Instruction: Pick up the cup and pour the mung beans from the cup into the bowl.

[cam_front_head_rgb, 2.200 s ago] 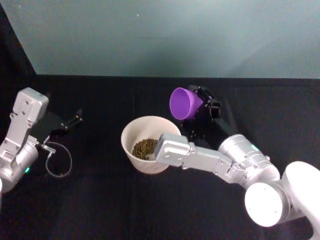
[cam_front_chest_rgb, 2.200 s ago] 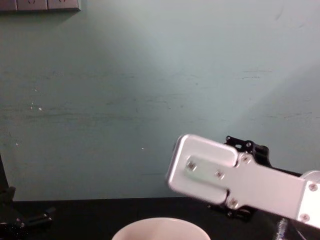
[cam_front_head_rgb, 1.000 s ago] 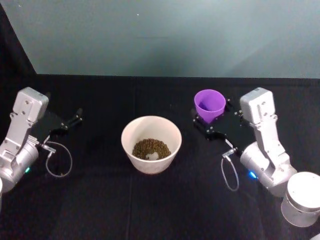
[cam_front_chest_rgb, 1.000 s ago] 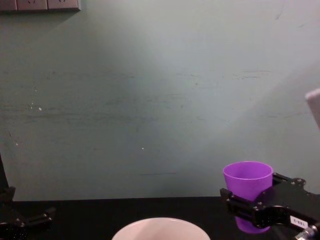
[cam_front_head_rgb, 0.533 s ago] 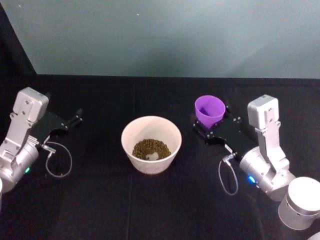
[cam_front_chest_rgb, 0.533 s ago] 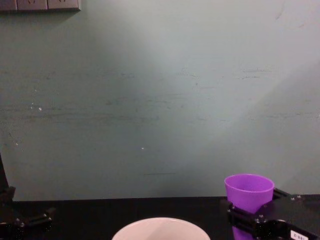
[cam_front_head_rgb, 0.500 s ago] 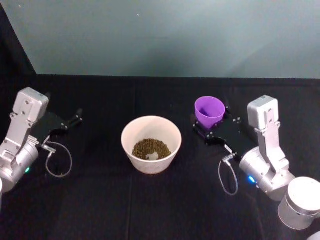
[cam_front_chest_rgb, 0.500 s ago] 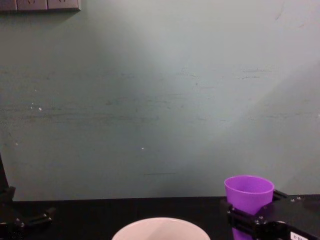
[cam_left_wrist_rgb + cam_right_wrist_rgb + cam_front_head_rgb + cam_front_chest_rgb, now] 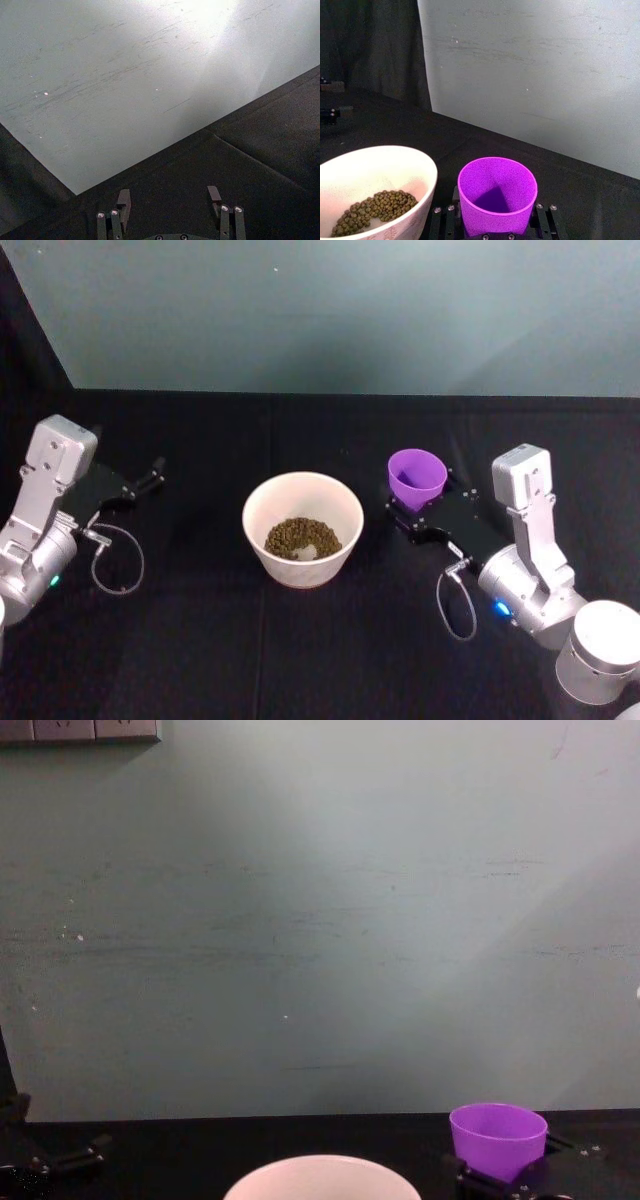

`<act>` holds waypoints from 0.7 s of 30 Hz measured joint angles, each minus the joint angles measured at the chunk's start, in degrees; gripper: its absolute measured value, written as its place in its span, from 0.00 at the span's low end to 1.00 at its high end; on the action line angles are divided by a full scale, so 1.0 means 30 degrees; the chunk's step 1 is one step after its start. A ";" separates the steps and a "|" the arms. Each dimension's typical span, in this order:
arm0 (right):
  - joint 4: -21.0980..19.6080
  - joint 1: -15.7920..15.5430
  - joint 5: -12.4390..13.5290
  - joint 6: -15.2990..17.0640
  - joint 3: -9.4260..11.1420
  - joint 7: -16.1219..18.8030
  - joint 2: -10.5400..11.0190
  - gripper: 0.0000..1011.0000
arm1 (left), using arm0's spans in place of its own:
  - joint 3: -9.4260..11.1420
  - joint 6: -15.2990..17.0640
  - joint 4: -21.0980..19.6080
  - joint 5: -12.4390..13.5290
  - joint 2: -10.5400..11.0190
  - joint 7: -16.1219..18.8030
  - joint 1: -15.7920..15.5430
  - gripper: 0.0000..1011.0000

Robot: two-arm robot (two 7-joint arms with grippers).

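Left gripper (image 9: 150,478) sits parked far on the left w/ fingers apart, holding nothing; bowl (image 9: 258,525) is in the middle, wide, round, smooth, pale pink-white, w/ mung beans (image 9: 302,537) as tiny round green-brown bits heaped inside; just right of it the cup (image 9: 417,478) stands upright, shiny purple plastic, looks empty; right gripper (image 9: 425,508) is closed round its lower part; I think the pour is done, so set the cup down flat & slow, then let go w/o tipping it.
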 joint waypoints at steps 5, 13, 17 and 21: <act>0.0260 0.0069 0.0125 -0.0029 -0.0176 -0.0115 0.0138 0.72 | 0.0000 -0.0001 0.0000 -0.0001 -0.0001 0.0000 0.0000 0.99; 0.0656 0.0217 0.0215 -0.0219 -0.0380 -0.0228 0.0276 0.72 | 0.0000 0.0000 -0.0001 0.0000 0.0000 0.0000 0.0000 0.99; 0.0812 0.0287 0.0214 -0.0237 -0.0458 -0.0246 0.0313 0.72 | 0.0000 0.0000 0.0000 0.0000 0.0000 0.0000 0.0000 0.99; 0.0949 0.0348 0.0239 -0.0291 -0.0538 -0.0229 0.0325 0.72 | 0.0000 0.0000 0.0000 0.0000 0.0000 0.0000 -0.0001 0.99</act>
